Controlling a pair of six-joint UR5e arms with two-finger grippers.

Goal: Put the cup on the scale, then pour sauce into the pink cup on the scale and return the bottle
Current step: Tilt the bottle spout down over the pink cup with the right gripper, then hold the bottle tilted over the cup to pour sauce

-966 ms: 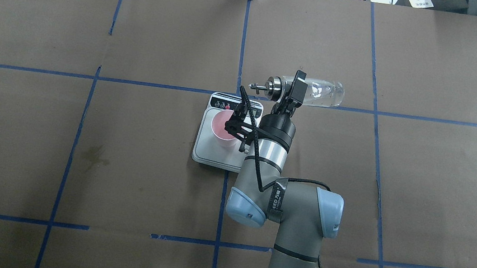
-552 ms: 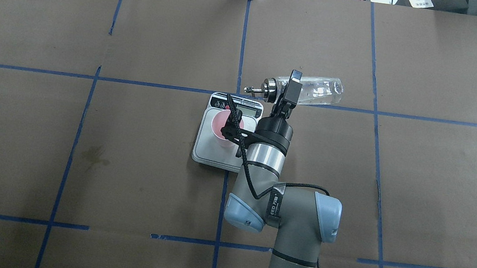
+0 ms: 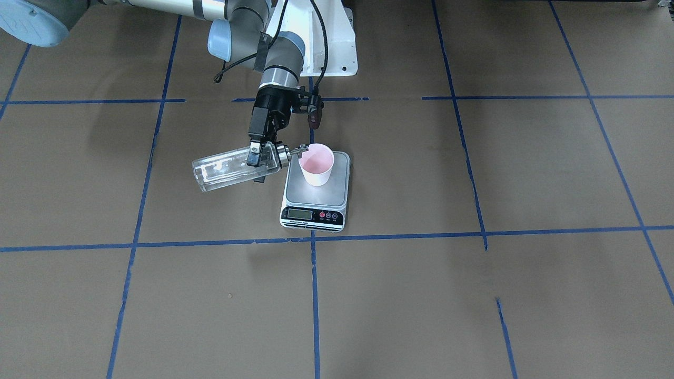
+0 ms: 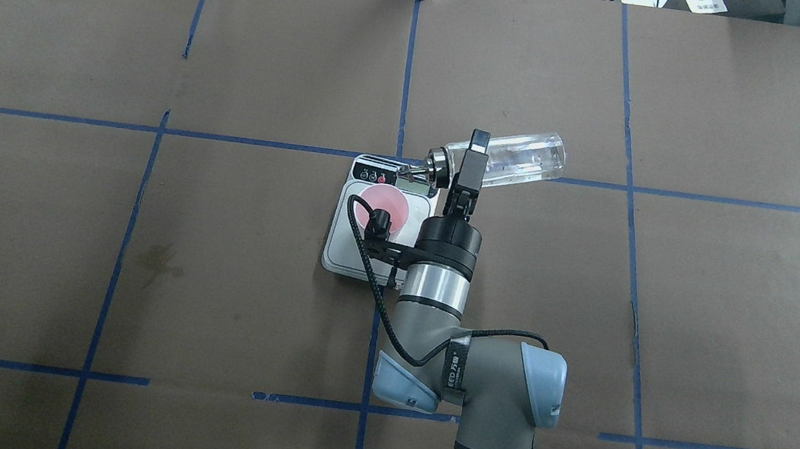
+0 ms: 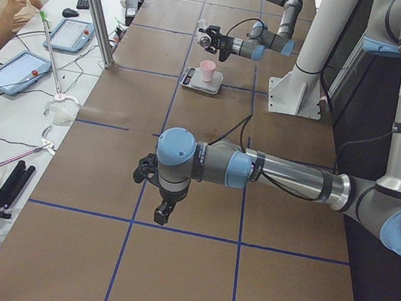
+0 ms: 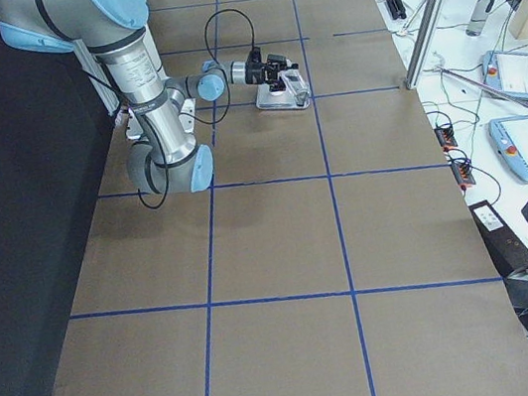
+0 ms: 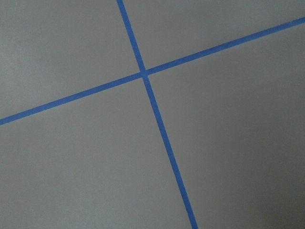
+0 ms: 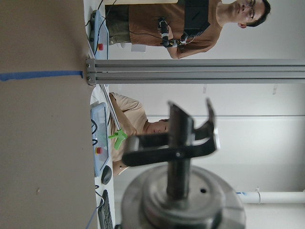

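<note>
1. Jaws of the right gripper (image 4: 471, 158) are clamped on the bottle (image 4: 522, 159) just behind its silver cap. The left gripper (image 5: 162, 213) hangs well apart over bare paper, and I cannot tell whether its jaws are apart or together.
2. Across the table (image 4: 211, 270), brown paper with a blue tape grid, the scale (image 4: 347, 248) sits near the centre.
3. Seen from overhead, the scale lies flat with its display strip at its 12 o'clock edge and the cup (image 4: 385, 204) on its steel platform.
4. Held in the air, the bottle lies close to horizontal, its base at 3 o'clock of the jaws and its cap end between 8 and 9 o'clock, dipping slightly.
5. Upright on the platform, the cup stands at about 8 o'clock of the jaws, near them but apart.
6. At the cup's rim, around its 1 o'clock, is the tip of the spout (image 4: 410, 169); I can make out no stream of sauce.
7. My read is that this is the pour. To do it well I would bring the tip clearly inside the rim, roll the wrist slowly, and avoid nudging the light cup.
</note>
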